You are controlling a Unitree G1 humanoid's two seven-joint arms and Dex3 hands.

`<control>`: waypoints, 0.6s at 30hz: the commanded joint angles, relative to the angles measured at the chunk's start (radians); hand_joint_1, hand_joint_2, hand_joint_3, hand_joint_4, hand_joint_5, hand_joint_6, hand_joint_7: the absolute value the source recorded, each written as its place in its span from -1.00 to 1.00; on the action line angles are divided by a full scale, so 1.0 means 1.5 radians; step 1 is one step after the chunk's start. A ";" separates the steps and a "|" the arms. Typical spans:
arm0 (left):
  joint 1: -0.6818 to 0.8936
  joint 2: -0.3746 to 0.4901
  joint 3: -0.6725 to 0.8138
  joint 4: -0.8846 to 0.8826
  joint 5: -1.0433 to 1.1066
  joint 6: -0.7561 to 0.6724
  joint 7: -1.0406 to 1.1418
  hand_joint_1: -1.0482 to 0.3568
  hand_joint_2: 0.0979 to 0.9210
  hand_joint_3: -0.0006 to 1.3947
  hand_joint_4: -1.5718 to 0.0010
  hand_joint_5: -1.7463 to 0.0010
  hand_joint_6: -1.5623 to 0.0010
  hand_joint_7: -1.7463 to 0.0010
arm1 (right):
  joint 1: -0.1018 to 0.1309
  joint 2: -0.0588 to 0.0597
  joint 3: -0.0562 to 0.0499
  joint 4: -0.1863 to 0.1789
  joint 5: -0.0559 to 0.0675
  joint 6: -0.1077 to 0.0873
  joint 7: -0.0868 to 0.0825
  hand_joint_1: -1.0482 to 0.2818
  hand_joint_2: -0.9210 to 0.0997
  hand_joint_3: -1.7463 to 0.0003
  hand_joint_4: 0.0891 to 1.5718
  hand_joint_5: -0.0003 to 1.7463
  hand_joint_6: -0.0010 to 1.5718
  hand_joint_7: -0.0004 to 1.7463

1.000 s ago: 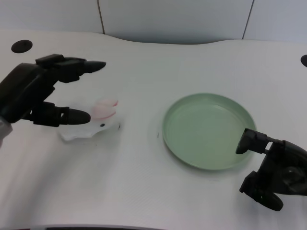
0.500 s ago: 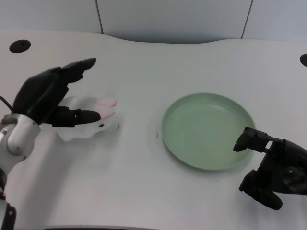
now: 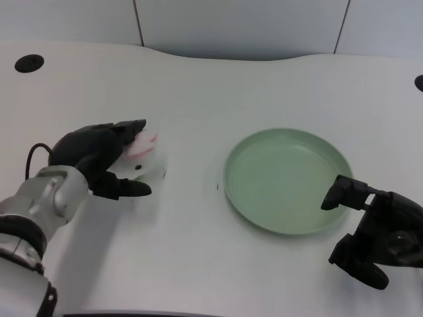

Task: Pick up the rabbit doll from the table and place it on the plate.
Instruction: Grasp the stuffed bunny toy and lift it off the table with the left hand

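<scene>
Black fingers of the left hand [image 3: 99, 158] now lie over the rabbit doll [image 3: 144, 158], near the left edge of the worktop [image 3: 198, 86]. Half a second earlier the hand was raised and spread wide above the doll, with the upper fingers pointing away from the robot and the thumb stretched out in front of it. It has since dropped: the upper fingers arch across the top of the doll and the thumb reaches along the worktop on the near side, so most of the white body is now covered. Only the pink ears and part of the white head show past the fingertips.

The hand is almost fully open around the doll, and its fingers appear to touch it. The grip is not yet closed. The doll rests on the worktop in about the same place as before; it has not been lifted.

The green plate [image 3: 287, 179] sits right of centre, well apart from the doll, with nothing on it. The right hand [image 3: 373, 241] waits at the near right corner, its knuckles just over the near rim of the plate.

Assessment: the reach is complete and the hand has yet to close. The lift and the carry to the right toward the plate remain. The doll looks soft and lies low, so the thumb probably needs to get under it before lifting; otherwise the doll could slip out.
</scene>
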 commanded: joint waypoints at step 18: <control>-0.046 0.007 -0.122 0.022 0.101 0.138 0.134 -0.40 1.00 -0.83 0.01 -0.93 0.08 -0.58 | 0.029 -0.017 0.072 -0.062 0.109 0.008 0.002 -0.49 -0.85 0.98 0.41 1.00 0.16 1.00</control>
